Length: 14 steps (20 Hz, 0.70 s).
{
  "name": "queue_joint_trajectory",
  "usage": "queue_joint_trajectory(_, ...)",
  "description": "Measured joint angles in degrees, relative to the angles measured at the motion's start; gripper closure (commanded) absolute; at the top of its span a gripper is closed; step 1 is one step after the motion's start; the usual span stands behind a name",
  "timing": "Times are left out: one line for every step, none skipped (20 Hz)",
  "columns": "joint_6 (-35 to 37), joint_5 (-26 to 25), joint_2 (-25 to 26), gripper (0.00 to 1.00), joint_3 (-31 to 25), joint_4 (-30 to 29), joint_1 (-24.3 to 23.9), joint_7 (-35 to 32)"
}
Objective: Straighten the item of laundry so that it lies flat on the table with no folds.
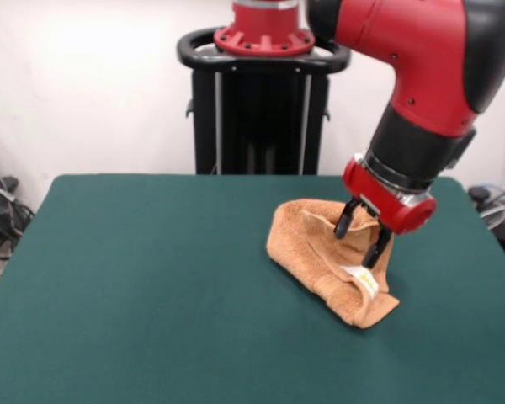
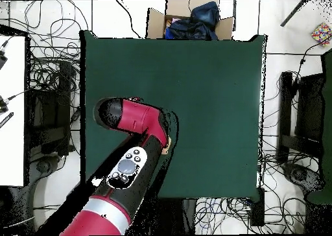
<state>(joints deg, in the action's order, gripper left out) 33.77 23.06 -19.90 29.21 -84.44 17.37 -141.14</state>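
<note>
The orange-tan towel [image 1: 320, 252] lies bunched and folded over on itself on the right part of the dark green table [image 1: 151, 286]. Its white label [image 1: 364, 281] shows near the front corner. My gripper [image 1: 361, 235] is right over the towel's upper right part. Its two black fingers stand apart with their tips above the cloth, and tan cloth shows between them. In the overhead view the arm covers the gripper and nearly all of the towel; only a tan sliver [image 2: 166, 143] shows beside the arm on the table [image 2: 214, 84].
The robot's black pedestal [image 1: 261, 109] stands behind the table's far edge. A cardboard box with blue cloth [image 2: 191, 19] sits on the floor beyond the table's opposite edge. Cables lie on the floor all round the table.
</note>
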Motion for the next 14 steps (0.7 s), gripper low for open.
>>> queue_joint_trajectory(-0.14,-0.13,0.11,0.00,0.01,0.00,-0.12,0.00)
queue_joint_trajectory(-0.25,-0.38,0.20,0.00,0.01,0.00,-0.21,0.00)
queue_joint_trajectory(-0.31,-0.71,0.26,0.00,0.01,0.01,-0.28,0.00)
queue_joint_trajectory(-0.33,-1.47,0.37,0.00,0.01,0.04,-0.39,0.00)
queue_joint_trajectory(-0.36,-2.24,0.47,0.00,0.01,0.07,-0.50,0.00)
queue_joint_trajectory(-0.33,-3.71,0.67,0.00,0.02,0.23,-0.62,0.00)
queue_joint_trajectory(-0.31,-5.19,0.86,0.00,0.02,0.38,-0.75,0.00)
queue_joint_trajectory(-0.29,-6.67,1.05,1.00,0.03,0.54,-0.87,0.00)
queue_joint_trajectory(-0.02,-7.97,1.33,1.00,0.17,0.82,-0.94,0.00)
queue_joint_trajectory(0.79,-9.55,1.72,1.00,0.28,1.26,-1.01,0.01)
queue_joint_trajectory(1.61,-11.13,2.11,1.00,0.39,1.71,-1.07,0.01)
queue_joint_trajectory(4.28,-13.77,2.73,1.00,0.38,2.58,-1.27,0.01)
queue_joint_trajectory(5.15,-14.39,2.86,1.00,0.37,2.80,-1.34,0.01)
queue_joint_trajectory(7.06,-15.53,3.09,1.00,0.37,3.19,-1.53,0.01)
